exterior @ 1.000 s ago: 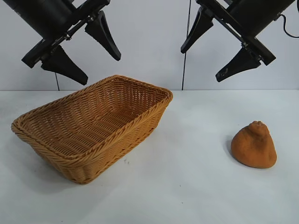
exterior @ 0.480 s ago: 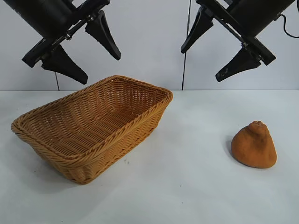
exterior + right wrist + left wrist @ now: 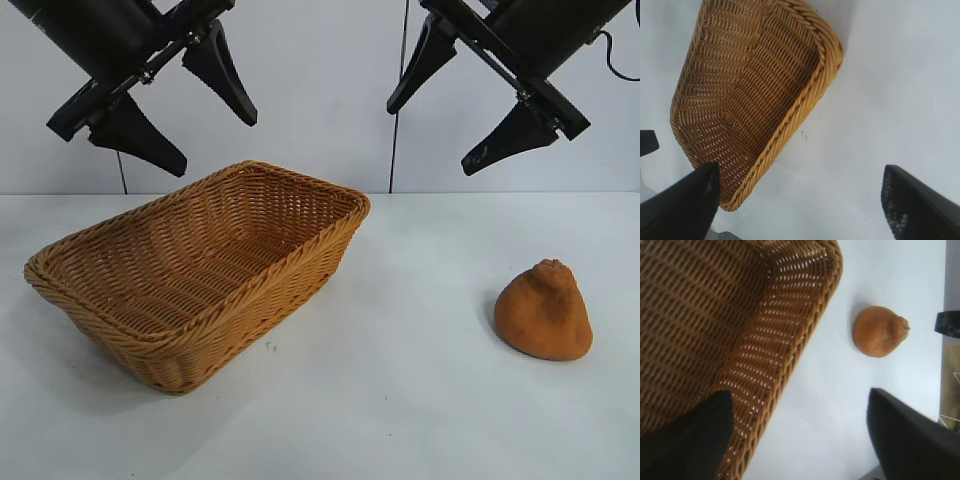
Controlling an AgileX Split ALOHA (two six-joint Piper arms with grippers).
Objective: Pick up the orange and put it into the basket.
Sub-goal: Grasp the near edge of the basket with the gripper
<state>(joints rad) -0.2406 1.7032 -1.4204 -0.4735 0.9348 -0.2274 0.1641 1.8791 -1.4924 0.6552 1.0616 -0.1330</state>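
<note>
The orange [image 3: 544,312], a dull brownish-orange lumpy fruit with a knob on top, sits on the white table at the right; it also shows in the left wrist view [image 3: 880,331]. The basket [image 3: 140,340], tan woven wicker, stands on the table at the left, and shows in the left wrist view [image 3: 805,335] and the right wrist view [image 3: 805,107]; nothing shows inside it. My left gripper [image 3: 215,140] hangs open and empty high above the basket. My right gripper [image 3: 430,140] hangs open and empty high above the table, up and left of the orange.
The white table [image 3: 400,400] runs to a pale wall behind. A thin dark cable [image 3: 398,100] hangs down the wall between the arms.
</note>
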